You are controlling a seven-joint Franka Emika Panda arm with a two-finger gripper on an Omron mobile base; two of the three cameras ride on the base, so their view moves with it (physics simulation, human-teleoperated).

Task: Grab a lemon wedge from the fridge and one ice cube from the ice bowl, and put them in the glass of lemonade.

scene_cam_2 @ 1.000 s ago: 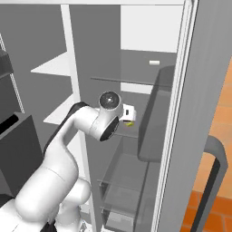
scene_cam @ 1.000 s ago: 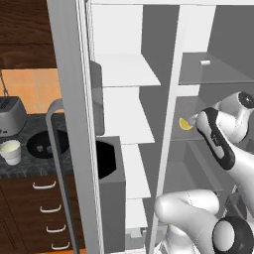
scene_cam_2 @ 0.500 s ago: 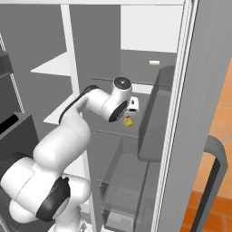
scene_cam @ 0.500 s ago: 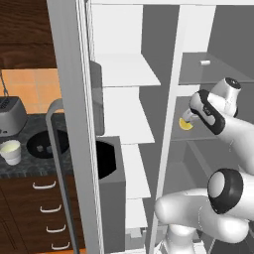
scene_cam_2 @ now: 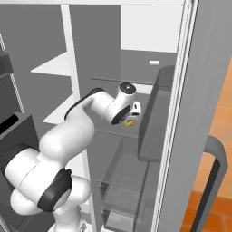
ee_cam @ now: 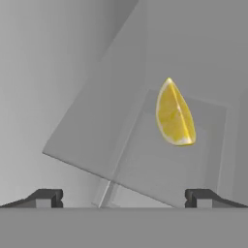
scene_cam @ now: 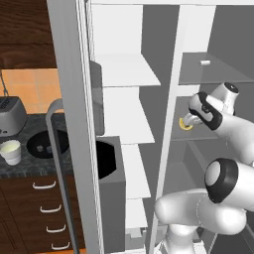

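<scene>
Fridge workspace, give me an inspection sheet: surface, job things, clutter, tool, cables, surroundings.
Surface: glass fridge shelf holds the lemon wedge; dark counter sits left of the fridge.
Job's things: lemon wedge lies on the shelf, untouched; fridge stands open; glass of lemonade and ice bowl are on the counter.
Clutter: small white item on the shelf above; toaster on the counter.
Tool: tool open, aimed at the wedge, fingertips short of it.
Cables: thin cord runs up the wall behind the toaster.
Surroundings: wooden drawers below the counter, orange wall tiles behind.
</scene>
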